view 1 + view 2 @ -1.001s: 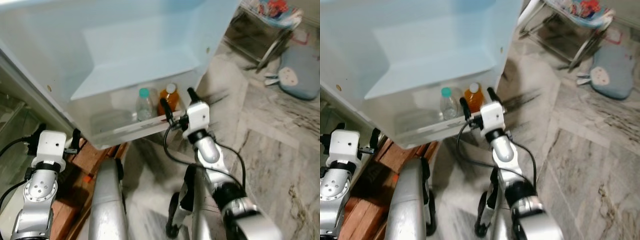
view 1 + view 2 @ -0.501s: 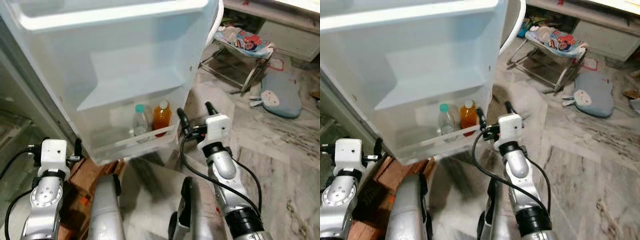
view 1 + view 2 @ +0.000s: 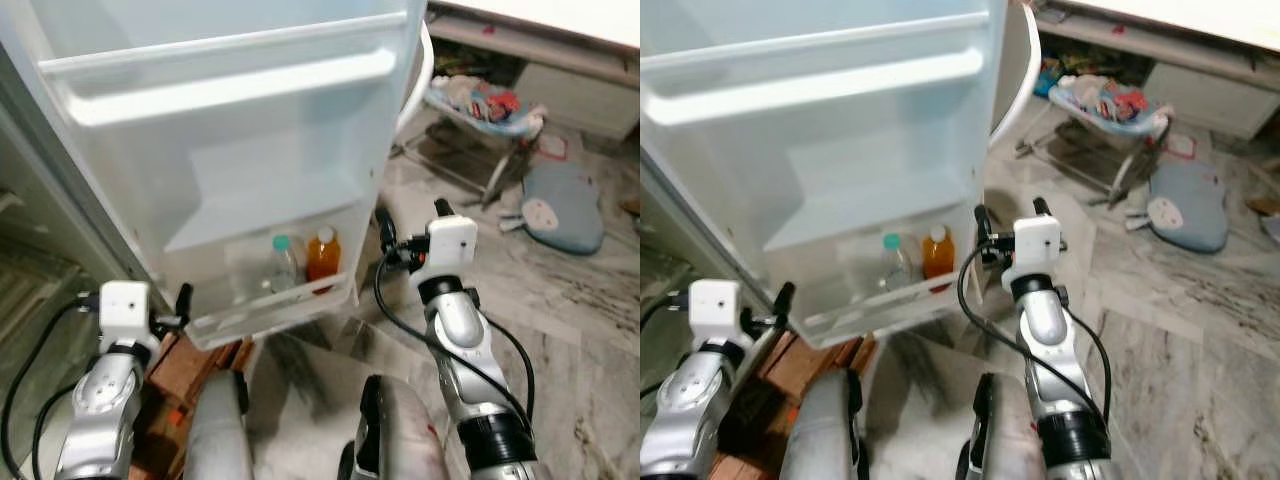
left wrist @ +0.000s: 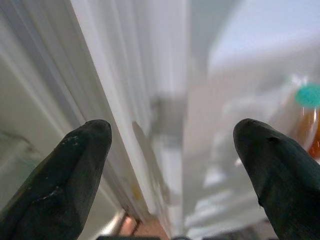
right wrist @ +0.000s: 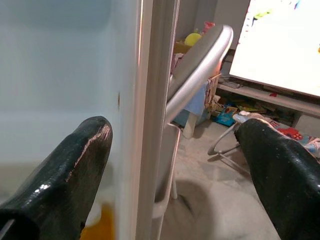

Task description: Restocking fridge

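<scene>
Fridge door (image 3: pixel 240 150): stands open before the robot, its white inner side facing the camera, with a moulded ledge across the upper part and a clear bin at the bottom.
Door bin (image 3: pixel 275 305): the lowest compartment of the door, with a see-through front wall; it holds two bottles side by side.
Clear bottle (image 3: pixel 284 262): upright in the door bin, with a teal cap, on the left of the pair.
Orange bottle (image 3: pixel 323 256): upright in the same bin, just beside the clear bottle on its right, filled with orange liquid and closed by a pale cap.
Door handle (image 5: pixel 200 62): a curved silver bar on the outer face of the door, seen past the door's edge in the right wrist view.
Right gripper (image 3: pixel 410 228): raised near the free edge of the door, level with the bin; its two black fingers (image 5: pixel 65 170) are spread apart, with the door edge between them in the wrist view, and they hold nothing.
Left gripper (image 4: pixel 172 165): low on the robot's left, near the hinge side of the door and the bin's corner; its fingers (image 4: pixel 65 165) are set wide apart and empty, pointing at the door's hinge edge.
Floor (image 3: pixel 560 300): grey veined marble tiles to the right of the fridge.
Baby bouncer (image 3: pixel 480 110): a metal-framed seat with colourful fabric, well behind the right arm.
Blue cushion (image 3: pixel 565 205): lies on the floor just beside the bouncer.
Wooden block (image 3: pixel 165 400): reddish wood low down, below the door bin near the left arm.
</scene>
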{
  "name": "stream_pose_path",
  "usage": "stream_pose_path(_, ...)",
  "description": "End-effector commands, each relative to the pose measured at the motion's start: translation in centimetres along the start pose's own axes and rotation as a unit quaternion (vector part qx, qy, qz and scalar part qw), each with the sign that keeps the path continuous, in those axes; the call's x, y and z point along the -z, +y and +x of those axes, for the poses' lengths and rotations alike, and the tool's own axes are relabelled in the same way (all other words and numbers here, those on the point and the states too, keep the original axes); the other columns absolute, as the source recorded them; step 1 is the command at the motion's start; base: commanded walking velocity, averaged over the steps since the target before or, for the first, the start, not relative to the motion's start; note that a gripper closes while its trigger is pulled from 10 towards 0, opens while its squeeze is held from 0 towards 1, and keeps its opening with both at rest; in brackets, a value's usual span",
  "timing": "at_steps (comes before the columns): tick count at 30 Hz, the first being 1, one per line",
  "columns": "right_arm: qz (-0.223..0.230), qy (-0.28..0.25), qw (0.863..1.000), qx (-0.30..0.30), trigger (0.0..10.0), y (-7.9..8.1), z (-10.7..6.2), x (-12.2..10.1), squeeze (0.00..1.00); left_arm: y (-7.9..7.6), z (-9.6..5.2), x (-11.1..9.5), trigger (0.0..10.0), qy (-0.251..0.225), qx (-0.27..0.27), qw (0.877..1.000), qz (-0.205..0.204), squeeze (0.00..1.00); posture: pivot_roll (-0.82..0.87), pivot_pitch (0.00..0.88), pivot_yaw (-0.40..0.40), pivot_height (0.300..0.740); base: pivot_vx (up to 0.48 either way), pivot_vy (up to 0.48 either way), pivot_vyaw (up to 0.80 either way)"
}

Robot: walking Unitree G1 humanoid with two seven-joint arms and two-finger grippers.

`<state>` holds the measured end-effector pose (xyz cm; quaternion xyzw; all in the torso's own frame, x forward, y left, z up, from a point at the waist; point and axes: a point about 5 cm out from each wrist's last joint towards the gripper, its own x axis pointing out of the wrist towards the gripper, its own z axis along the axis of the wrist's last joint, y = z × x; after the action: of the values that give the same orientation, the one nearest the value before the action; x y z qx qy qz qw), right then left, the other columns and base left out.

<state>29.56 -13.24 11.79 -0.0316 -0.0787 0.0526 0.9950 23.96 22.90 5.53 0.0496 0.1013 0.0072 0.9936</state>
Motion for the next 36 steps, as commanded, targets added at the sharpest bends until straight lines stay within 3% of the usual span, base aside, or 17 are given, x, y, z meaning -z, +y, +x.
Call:
stream_pose_path(1,0.0,-0.015,1.0,0.012,10.0,-0.4,0.5,-1.0,0.0,0.1,0.1,-0.6,10.0,-0.013,-0.003,1.0,0.015,0.0,0.13,0.0,-0.041,0.706,0.0,0.0,0.0)
stream_pose_path(5,0.007,0.013,1.0,0.019,10.0,-0.6,0.6,-0.6,0.0,0.2,0.3,-0.5,10.0,-0.01,-0.022,0.999,0.026,0.0,0.13,0.0,-0.042,0.74,0.0,0.0,0.0)
stream_pose_path(17,0.005,0.023,1.0,0.007,10.0,-0.2,0.4,-0.1,0.0,-0.5,0.6,-0.7,10.0,-0.016,-0.016,0.999,0.033,0.0,0.13,0.0,-0.049,0.74,0.0,0.0,0.0)
stream_pose_path(22,0.046,0.054,0.997,-0.023,10.0,0.3,0.1,0.6,0.0,-0.5,0.7,-0.8,10.0,-0.022,-0.016,0.999,0.046,0.0,0.13,0.0,-0.049,0.74,0.0,0.0,0.0)
stream_pose_path(31,0.045,0.067,0.997,-0.007,10.0,-0.1,0.1,1.0,0.0,-0.9,0.9,-0.9,10.0,-0.027,-0.013,0.998,0.048,0.0,0.13,0.0,-0.053,0.74,0.0,-0.357,0.0)
stream_pose_path(36,0.021,0.039,0.998,-0.033,10.0,0.4,0.5,0.1,0.0,-1.0,0.9,-0.9,10.0,-0.03,-0.012,0.998,0.05,0.0,0.13,0.0,-0.056,0.74,0.0,-0.437,0.0)
